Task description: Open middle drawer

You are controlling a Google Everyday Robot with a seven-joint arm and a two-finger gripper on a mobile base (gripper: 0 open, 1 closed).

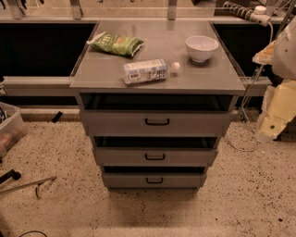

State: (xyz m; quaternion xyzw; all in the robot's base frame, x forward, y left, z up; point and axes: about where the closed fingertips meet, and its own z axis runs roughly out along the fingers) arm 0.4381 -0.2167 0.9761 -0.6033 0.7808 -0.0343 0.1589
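Observation:
A grey metal cabinet point(157, 69) stands in the middle of the camera view, with three drawers stacked in its front. The middle drawer point(120, 156) has a flat grey front and a small black loop handle point(155, 157). A dark gap shows above its front. The taller top drawer point(115, 123) is above it and the lowest drawer point(125, 180) is below it. My arm and gripper point(277, 109) show as cream-white parts at the right edge, beside the cabinet's right side and well away from the handles, touching nothing.
On the cabinet top lie a green snack bag point(115, 44), a plastic bottle on its side point(145, 71) and a white bowl point(201, 47). A plastic bin point(9, 127) and a metal rod point(27, 184) are on the speckled floor at left. A power strip point(245, 13) is at the back right.

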